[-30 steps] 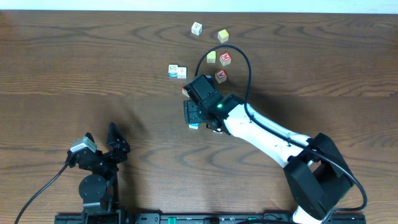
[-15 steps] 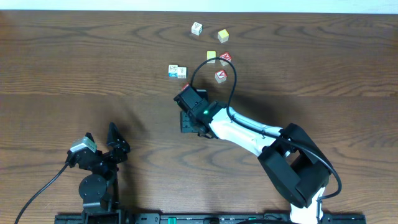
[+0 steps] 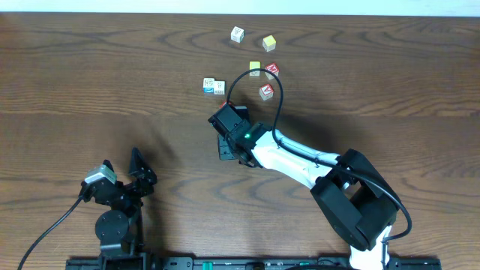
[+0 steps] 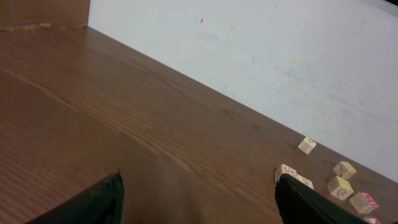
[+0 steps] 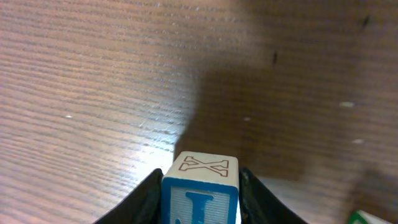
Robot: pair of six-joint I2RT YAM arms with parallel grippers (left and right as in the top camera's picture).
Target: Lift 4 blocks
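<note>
Gripping the blue-faced block (image 5: pixel 200 186) by two opposite sides, the right claw (image 3: pixel 227 144) stands near the middle of the table (image 3: pixel 90 82). In the right wrist view we see a dark finger flush against each flank of the cube, with its X face turned up and its J face toward the camera. We judge that the block rests on the wood and is not yet raised.

To do this lift well, we would firm the squeeze before any rise and keep the fingers square to the faces so the cube cannot pivot. Then we would go straight up rather than drag it across the grain; a slow start should show whether the hold is sound.

The left claw (image 4: pixel 198 190) hangs released, fingers wide apart, by the near edge toward the left corner, well apart from everything. Toward the far edge wait the white-faced block (image 3: pixel 237 34), one red-faced block (image 3: pixel 271 69) and a second red-faced block (image 3: pixel 265 91), with yellow cubes (image 3: pixel 268 43) among them.
</note>
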